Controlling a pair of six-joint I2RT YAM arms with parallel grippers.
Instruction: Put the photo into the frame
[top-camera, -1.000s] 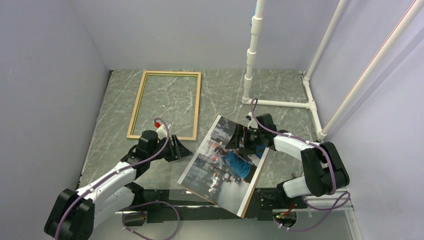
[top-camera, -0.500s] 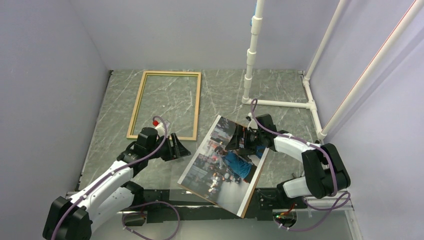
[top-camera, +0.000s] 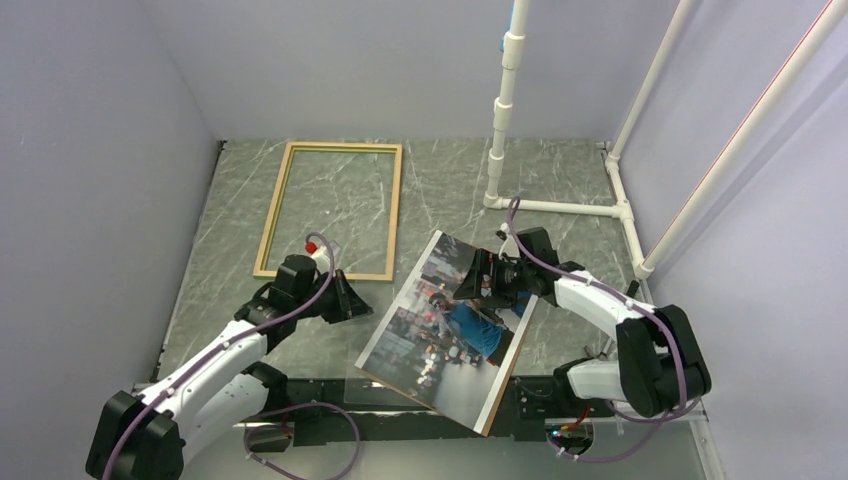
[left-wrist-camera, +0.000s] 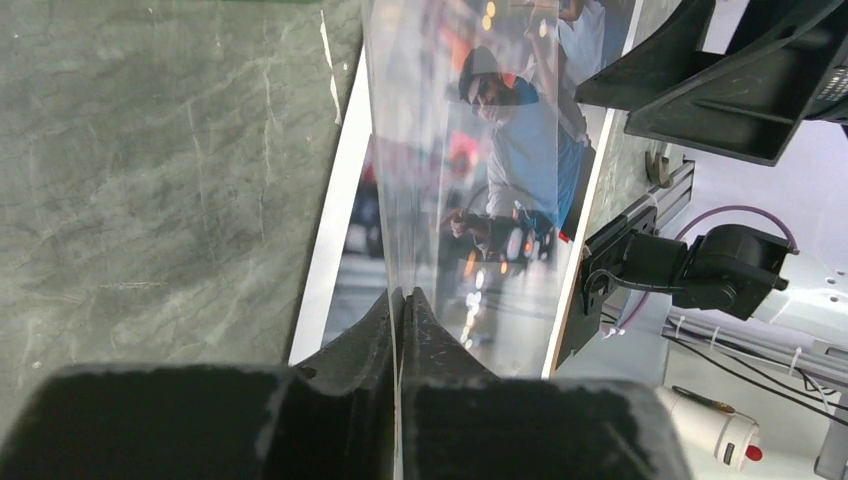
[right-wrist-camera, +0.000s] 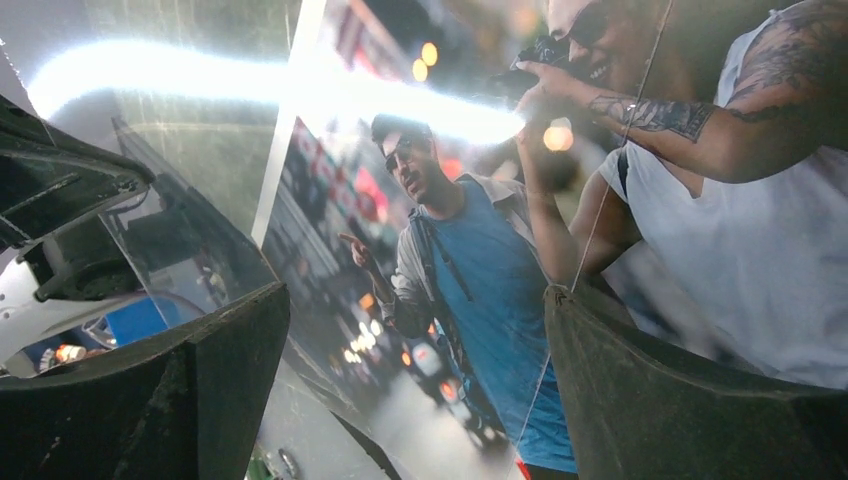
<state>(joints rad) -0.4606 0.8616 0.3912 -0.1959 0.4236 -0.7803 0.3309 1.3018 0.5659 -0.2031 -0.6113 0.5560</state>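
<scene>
The photo (top-camera: 450, 330), a street scene with a man in a blue shirt, lies face up and askew in the table's near middle. It also fills much of the left wrist view (left-wrist-camera: 520, 170) and the right wrist view (right-wrist-camera: 470, 290). A thin clear sheet (left-wrist-camera: 420, 150) stands over the photo. My left gripper (left-wrist-camera: 400, 300) is shut on its near edge, by the photo's left side (top-camera: 358, 300). My right gripper (top-camera: 482, 285) hovers open just above the photo's upper right part, with nothing between its fingers (right-wrist-camera: 150, 400). The light wood frame (top-camera: 345, 146) lies flat at the back left, apart from both grippers.
A brown board edge (top-camera: 508, 378) shows along the photo's right side, under it. A white pipe stand (top-camera: 500, 120) rises at the back right, with pipes running along the right wall (top-camera: 622, 200). Grey walls close in on the left, back and right.
My left gripper has gone from open to shut, closing on the clear sheet's edge. The right arm has shifted slightly and its jaws stay wide. Photo and frame have not moved.
</scene>
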